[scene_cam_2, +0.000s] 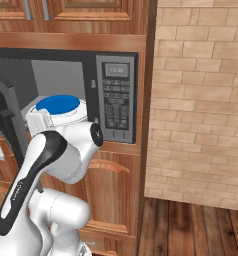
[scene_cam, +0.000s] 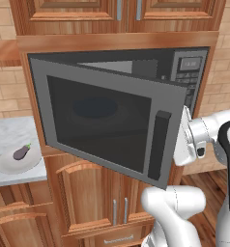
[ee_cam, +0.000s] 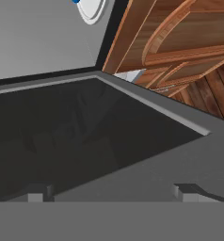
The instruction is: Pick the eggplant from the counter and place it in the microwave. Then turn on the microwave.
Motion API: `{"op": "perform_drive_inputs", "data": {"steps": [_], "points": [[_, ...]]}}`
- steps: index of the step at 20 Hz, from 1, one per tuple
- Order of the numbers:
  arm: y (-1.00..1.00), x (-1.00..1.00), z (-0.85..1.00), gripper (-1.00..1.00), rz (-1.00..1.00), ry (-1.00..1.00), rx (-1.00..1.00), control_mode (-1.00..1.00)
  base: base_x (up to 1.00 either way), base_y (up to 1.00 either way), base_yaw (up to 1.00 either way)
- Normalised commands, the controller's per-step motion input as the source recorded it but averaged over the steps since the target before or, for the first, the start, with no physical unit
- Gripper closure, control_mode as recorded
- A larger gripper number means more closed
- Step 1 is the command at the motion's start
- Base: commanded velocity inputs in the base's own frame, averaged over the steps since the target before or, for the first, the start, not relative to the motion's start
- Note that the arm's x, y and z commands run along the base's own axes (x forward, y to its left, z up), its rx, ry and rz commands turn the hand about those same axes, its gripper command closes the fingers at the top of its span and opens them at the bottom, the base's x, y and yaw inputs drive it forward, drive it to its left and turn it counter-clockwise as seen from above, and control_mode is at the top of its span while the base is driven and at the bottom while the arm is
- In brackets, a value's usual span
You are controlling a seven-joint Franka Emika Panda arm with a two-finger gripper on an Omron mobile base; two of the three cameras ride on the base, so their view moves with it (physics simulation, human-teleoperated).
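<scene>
The eggplant (scene_cam: pixel 21 152), small and dark purple, lies on a white plate (scene_cam: pixel 10 166) on the marbled counter (scene_cam: pixel 10 130) at the left. To its right, the grey microwave (scene_cam: pixel 188 67) is built into the wooden cabinets, and its dark glass door (scene_cam: pixel 102 125) stands swung out toward me. My hand reaches in behind the door's handle edge, far right of the eggplant. In the hand view my gripper (ee_cam: pixel 114 193) is open and holds nothing. Its fingertips (ee_cam: pixel 38 192) stand wide apart, close over the door's inner face (ee_cam: pixel 85 136). The button panel (scene_cam_2: pixel 116 100) is beside my arm.
Wooden cabinet doors (scene_cam: pixel 112 202) sit below the microwave and more cupboards (scene_cam: pixel 73 9) above it. A brick wall (scene_cam_2: pixel 201 100) runs to the right, over a wooden floor (scene_cam_2: pixel 191 225). The open door juts out into the room between my arm and the counter.
</scene>
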Motion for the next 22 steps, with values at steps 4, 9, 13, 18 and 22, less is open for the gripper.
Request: {"op": "perform_drive_inputs", "data": {"steps": [4, 9, 13, 18, 22], "points": [[0.12, -0.16, 0.00, -1.00, 0.08, 0.00, 0.06, -1.00, 0.00, 0.00, 0.00], [0.13, -0.16, -0.01, -1.00, 0.07, 0.00, 0.07, -1.00, 0.00, 0.00, 0.00], [0.16, -0.18, -0.01, -1.00, 0.07, 0.00, 0.07, -1.00, 0.00, 0.00, 0.00], [0.19, -0.21, -0.02, -1.00, 0.07, 0.00, 0.07, -1.00, 0.00, 0.00, 0.00], [0.21, -0.19, -0.02, -1.00, 0.07, 0.01, 0.07, -1.00, 0.00, 0.00, 0.00]]}}
